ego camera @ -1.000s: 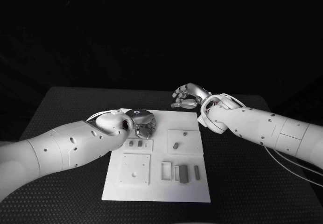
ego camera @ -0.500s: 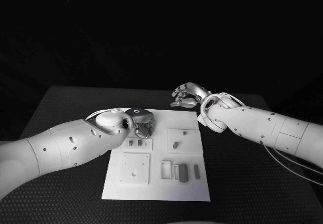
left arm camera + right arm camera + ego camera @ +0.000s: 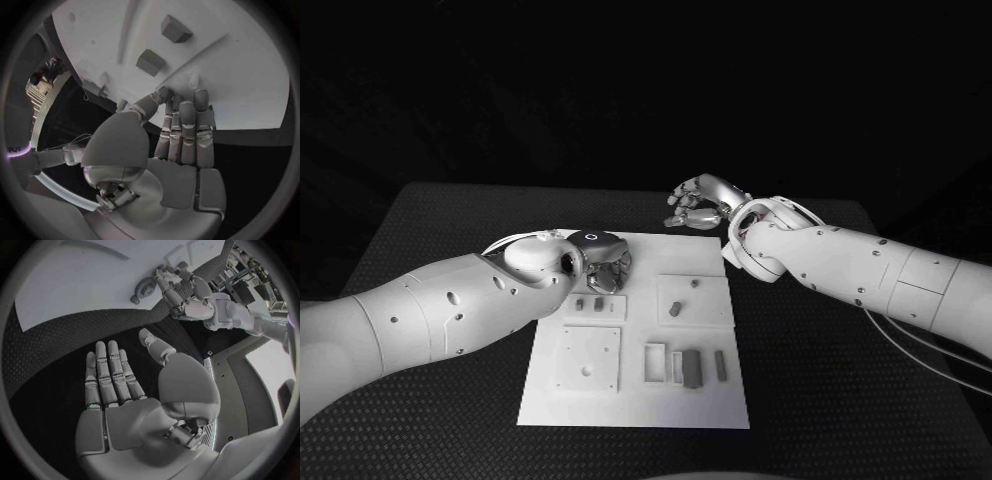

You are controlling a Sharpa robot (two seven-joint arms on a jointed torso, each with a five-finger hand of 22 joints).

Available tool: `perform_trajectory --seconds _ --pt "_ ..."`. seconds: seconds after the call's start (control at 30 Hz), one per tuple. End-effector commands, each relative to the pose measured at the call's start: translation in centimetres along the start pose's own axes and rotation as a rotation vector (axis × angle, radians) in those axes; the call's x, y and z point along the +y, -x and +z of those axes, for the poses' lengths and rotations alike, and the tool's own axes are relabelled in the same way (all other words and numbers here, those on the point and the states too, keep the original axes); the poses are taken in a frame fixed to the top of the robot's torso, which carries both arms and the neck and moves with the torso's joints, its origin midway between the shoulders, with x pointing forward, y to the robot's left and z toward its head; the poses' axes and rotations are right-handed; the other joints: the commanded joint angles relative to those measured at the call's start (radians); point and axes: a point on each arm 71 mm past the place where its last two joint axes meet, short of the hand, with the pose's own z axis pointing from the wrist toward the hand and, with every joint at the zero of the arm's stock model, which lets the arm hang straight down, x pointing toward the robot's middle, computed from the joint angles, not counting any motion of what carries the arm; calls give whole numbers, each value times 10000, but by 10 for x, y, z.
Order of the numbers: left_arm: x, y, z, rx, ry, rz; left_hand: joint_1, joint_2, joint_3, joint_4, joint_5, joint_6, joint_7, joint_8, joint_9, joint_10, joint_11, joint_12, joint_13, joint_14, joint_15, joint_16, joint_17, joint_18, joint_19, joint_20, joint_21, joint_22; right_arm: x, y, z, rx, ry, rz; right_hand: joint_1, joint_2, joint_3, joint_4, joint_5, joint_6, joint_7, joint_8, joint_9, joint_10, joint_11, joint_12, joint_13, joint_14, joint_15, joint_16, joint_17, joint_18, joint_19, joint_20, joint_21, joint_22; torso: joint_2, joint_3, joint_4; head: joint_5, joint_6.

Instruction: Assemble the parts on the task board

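The silver many-fingered left hand is covering the far left corner of the flat white rectangular task board in the head view — whatever is lying under it is staying hidden, and the wrist view is not settling whether its fingertips are touching the board. The small grey parts on the board are looking distinct enough to tell apart by shape.

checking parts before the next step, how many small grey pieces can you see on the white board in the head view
7: two small grey blocks and a thin pin just below the left hand, two small grey pegs on the square plate at right, two grey bars in the near slots. The left hand may hide more.
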Motion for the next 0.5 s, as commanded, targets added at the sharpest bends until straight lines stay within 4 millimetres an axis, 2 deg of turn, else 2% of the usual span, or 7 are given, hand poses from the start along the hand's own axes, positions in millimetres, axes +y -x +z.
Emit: perform_trajectory --seconds 0.03,0.2,0.5 --pt "1 -14 0 664 63 114 44 13 49 -22 -69 89 6 39 1 94 4 5 -23 -4 -52 41 1 297 11 -25 52 244 1 -1 0 80 79 3 -42 37 -77 10 -9 -67 214 53 -12 46 1 -40 -19 102 0 -72 12 -73 70 18 -42 10 6 -2 -9 -22 -23" --pt "-1 -18 0 687 54 72 46 2 33 -19 -84 85 8 36 -7 93 6 -8 -26 -2 -51 47 -4 291 8 -28 59 242 0 0 0 75 67 1 -48 39 -80 11 -9 -69 214 55 -14 50 0 -45 -30 106 0 -83 17 -72 73 18 -49 13 11 6 -7 -59 -47" --pt "-1 -17 0 452 33 97 138 168 71 -10 -84 202 -30 101 -19 263 -59 -3 1 161 -120 143 -15 288 127 -89 149 236 0 0 0 74 75 9 -50 37 -84 10 -9 -72 215 56 -18 58 0 -52 -46 113 -1 -100 25 -70 77 18 -61 17 6 12 -5 -80 -52"
